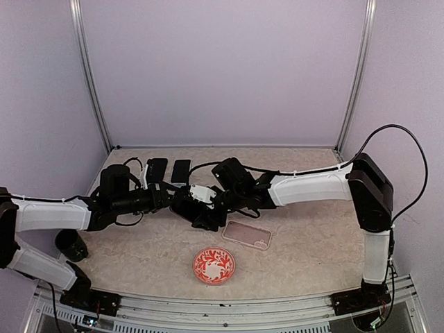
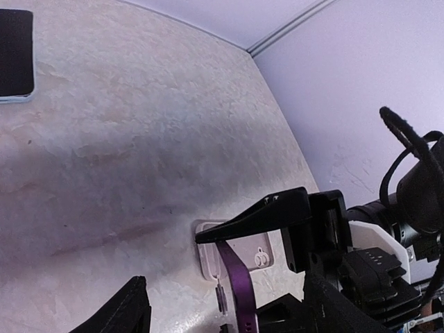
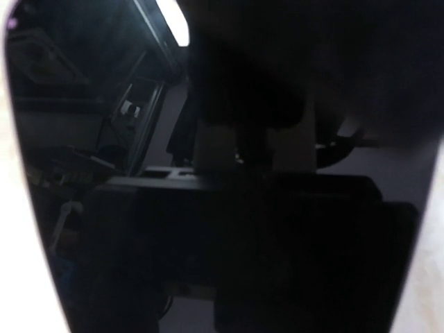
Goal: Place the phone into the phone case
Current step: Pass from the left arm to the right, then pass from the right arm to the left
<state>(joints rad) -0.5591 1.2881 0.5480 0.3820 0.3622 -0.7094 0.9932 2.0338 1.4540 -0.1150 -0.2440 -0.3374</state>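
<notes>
The phone is purple with a dark screen. In the left wrist view it stands edge-on (image 2: 241, 288), and in the right wrist view its screen (image 3: 222, 208) fills the frame and hides the fingers. My right gripper (image 1: 208, 214) is shut on it, and one black finger (image 2: 263, 214) lies across its top edge. It is held just above the clear phone case (image 1: 246, 234), which lies flat on the table and also shows in the left wrist view (image 2: 239, 255). My left gripper (image 1: 182, 202) is open, with its fingers (image 2: 125, 312) spread wide either side of the phone's lower part.
Two other dark phones (image 1: 157, 168) (image 1: 181, 170) lie at the back of the table; one shows in the left wrist view (image 2: 15, 55). A red patterned plate (image 1: 214, 265) sits near the front. A black cup (image 1: 69, 243) stands at the left.
</notes>
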